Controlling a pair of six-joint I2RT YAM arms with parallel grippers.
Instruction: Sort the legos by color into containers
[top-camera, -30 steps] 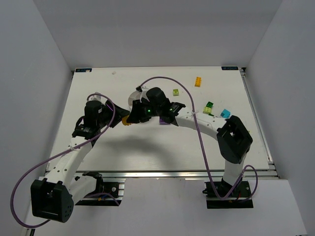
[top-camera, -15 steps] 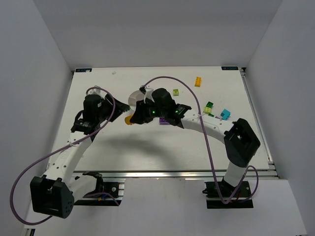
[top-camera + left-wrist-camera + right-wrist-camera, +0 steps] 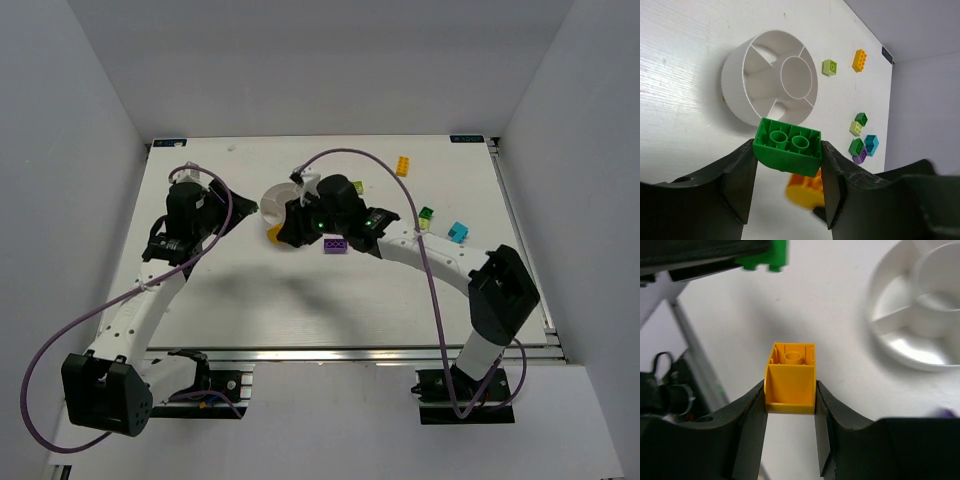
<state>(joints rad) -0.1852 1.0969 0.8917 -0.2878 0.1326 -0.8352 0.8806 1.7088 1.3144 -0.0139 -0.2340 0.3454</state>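
White table under both arms. On it, a round white dish with wedge compartments around a central well; half covered by the right arm from above, cut off at the frame edge in the right wrist view. Left gripper clamped on a green brick, hollow underside showing, near the dish; height above the table hard to judge. Right gripper pinching an orange-yellow brick beside the dish. Loose on the table: purple brick, orange brick, lime brick, and a tight cluster of small bricks, hard to separate.
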